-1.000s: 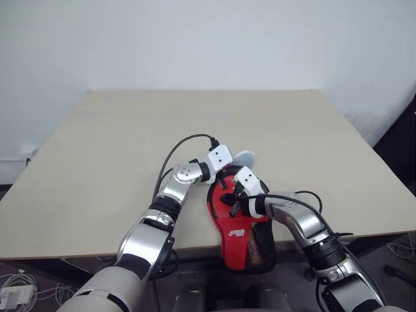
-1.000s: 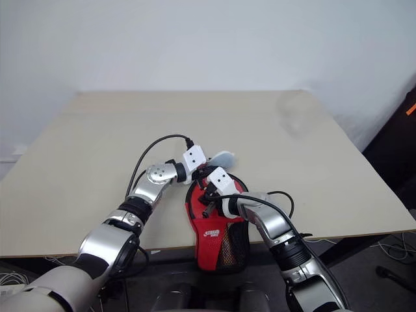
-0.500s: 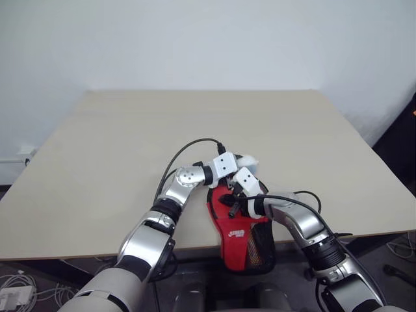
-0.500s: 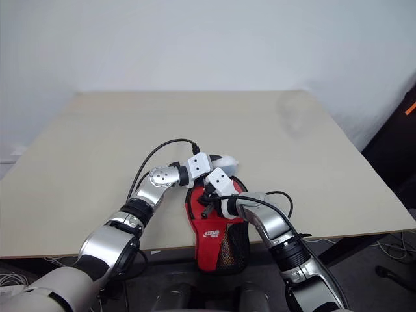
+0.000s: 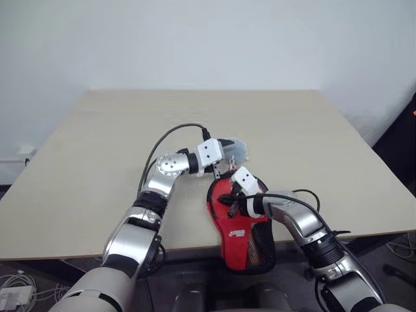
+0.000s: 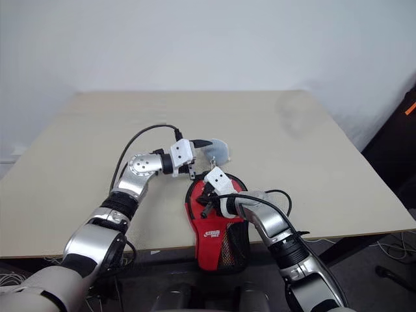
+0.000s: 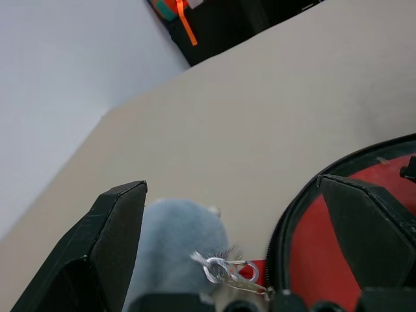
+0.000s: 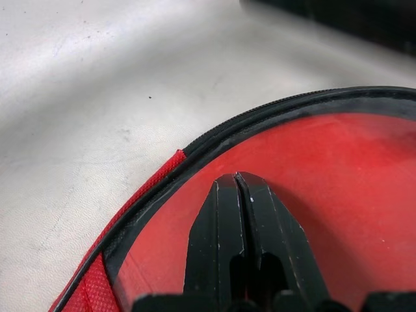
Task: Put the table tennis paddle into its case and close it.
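The red rubber-faced table tennis paddle point(image 5: 229, 203) sat inside its black-trimmed, see-through zip case point(image 5: 242, 229), at the pale bench's point(image 5: 117, 156) near edge. The right end effector point(image 8: 238, 188), fingers pressed together, pinned that case down (presumably to steady it), while the left end effector point(image 7: 234, 234) spread wide just beyond the case.

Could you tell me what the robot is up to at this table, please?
The table tennis paddle already lies inside its case at the table's near edge. The right gripper, shut, presses on the case's see-through side. The left gripper, open, hovers by the zipper pull and a small grey lump.
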